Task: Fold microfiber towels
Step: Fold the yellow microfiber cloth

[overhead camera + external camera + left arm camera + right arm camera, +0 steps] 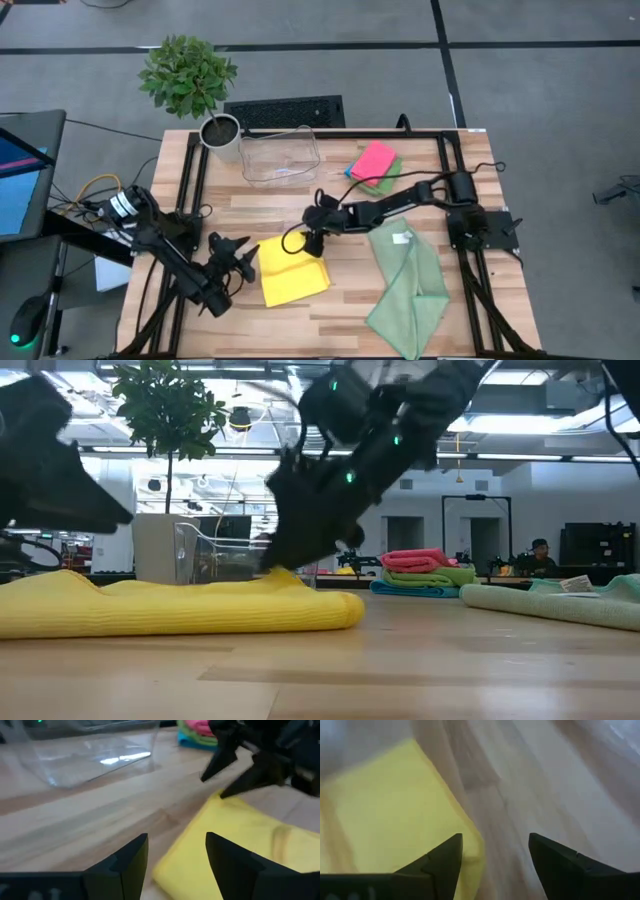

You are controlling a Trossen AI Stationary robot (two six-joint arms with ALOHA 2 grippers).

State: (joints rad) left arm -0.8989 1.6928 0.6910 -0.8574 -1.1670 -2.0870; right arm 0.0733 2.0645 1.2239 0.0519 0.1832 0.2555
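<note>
Yellow towel (292, 272), folded rectangle, long axis across the table (330, 320), flat.

Landmark: clear plastic bin (281, 156) at the table's far edge.
Yellow towel (292, 269): folded over into a thick rectangle, lying flat, well in front of the bin, a little to its right.
Sage green towel (408, 286): unfolded, spread loosely with a small white tag showing, in front and far right of the bin.
Folded stack (375, 166): pink towel on top, green beneath, blue at the bottom, just right of the bin.
</note>
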